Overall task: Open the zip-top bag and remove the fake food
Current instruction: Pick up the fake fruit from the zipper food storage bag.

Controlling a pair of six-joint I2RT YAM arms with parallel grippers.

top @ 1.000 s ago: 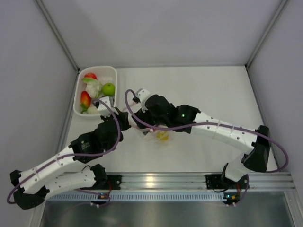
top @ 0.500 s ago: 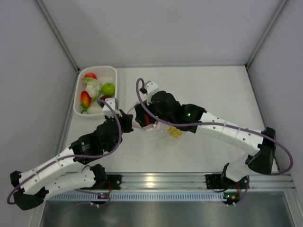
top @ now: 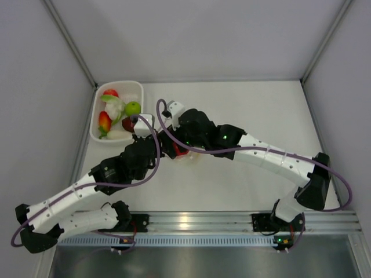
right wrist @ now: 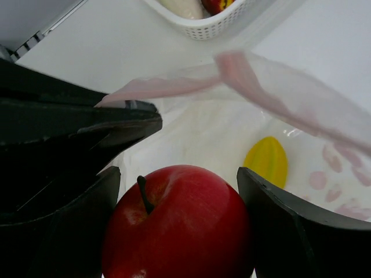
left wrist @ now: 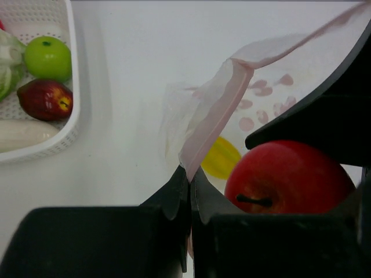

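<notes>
Mostly hidden under both wrists from above: clear, crinkly zip-top bag [left wrist: 215, 107], near white perforated basket [left wrist: 71, 75]. Pinched at its pink strip by left gripper [left wrist: 189, 180], closed tight. Clamped between right gripper [right wrist: 177, 194] fingers: glossy red apple [right wrist: 179, 226], bottom cropped. Behind, inside bag: smooth yellow fruit [right wrist: 266, 159], blurred.

2 white arms [top: 272, 159], black joints [top: 313, 188], looping purple cables [top: 346, 188]
</notes>
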